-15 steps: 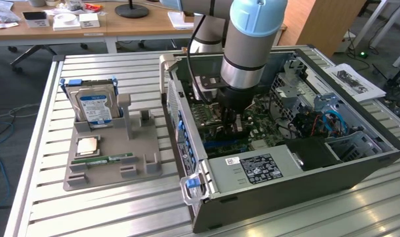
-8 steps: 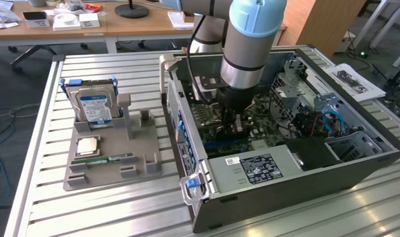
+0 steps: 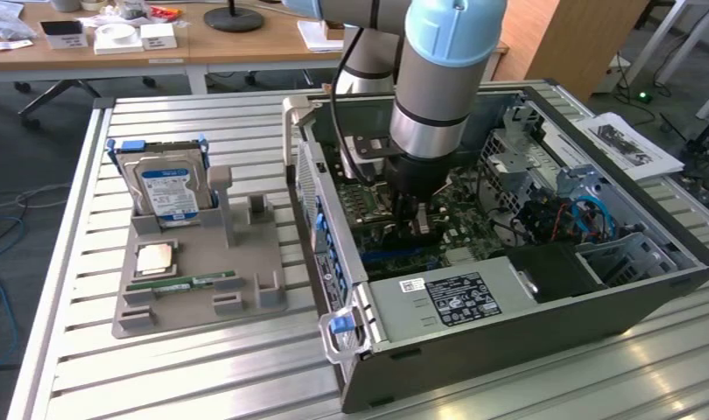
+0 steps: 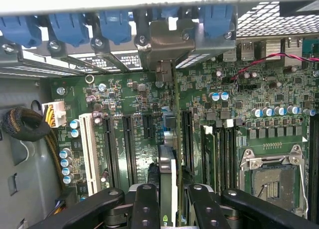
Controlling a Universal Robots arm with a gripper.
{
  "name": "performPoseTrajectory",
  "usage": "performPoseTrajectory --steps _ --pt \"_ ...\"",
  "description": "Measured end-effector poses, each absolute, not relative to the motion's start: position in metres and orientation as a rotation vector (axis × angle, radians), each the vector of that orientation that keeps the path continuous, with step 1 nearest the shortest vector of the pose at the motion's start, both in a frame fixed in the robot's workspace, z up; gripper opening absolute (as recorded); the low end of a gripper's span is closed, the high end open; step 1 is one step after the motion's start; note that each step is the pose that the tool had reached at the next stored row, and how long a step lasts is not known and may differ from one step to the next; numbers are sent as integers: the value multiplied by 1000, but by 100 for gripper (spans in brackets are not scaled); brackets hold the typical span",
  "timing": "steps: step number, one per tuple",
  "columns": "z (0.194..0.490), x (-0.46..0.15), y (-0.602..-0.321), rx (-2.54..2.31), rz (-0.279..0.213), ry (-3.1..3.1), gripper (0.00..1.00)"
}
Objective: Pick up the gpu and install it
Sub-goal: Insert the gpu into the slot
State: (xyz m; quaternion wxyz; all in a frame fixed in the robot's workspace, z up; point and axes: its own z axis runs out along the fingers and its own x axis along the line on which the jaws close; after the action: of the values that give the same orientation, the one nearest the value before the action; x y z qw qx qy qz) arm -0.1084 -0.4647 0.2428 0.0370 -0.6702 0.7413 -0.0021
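My gripper (image 4: 169, 190) reaches down into the open computer case (image 3: 542, 306), over the green motherboard (image 4: 124, 89). Its two black fingers (image 4: 144, 204) stand on either side of the gpu (image 4: 168, 169), a thin dark card seen edge-on, and are shut on it. The card runs from the fingers toward a silvery metal bracket (image 4: 167, 39) at the case's rear wall, in line with the black expansion slots (image 4: 127, 144). I cannot tell whether it sits in a slot. In the exterior view the gripper (image 3: 410, 219) is low inside the case and the arm hides most of the card.
A grey tray (image 3: 191, 297) at the exterior view's left holds a hard drive (image 3: 168, 188), a green memory stick (image 3: 191, 284) and a small chip (image 3: 156, 258). Blue clips (image 4: 70, 27) line the rear wall. A cable bundle (image 4: 22, 124) and the CPU socket (image 4: 271, 174) flank the slots.
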Motion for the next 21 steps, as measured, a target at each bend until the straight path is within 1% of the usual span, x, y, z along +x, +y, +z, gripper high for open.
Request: performPoseTrajectory --steps 21 --pt "240 -109 -465 -2054 -12 2270 27"
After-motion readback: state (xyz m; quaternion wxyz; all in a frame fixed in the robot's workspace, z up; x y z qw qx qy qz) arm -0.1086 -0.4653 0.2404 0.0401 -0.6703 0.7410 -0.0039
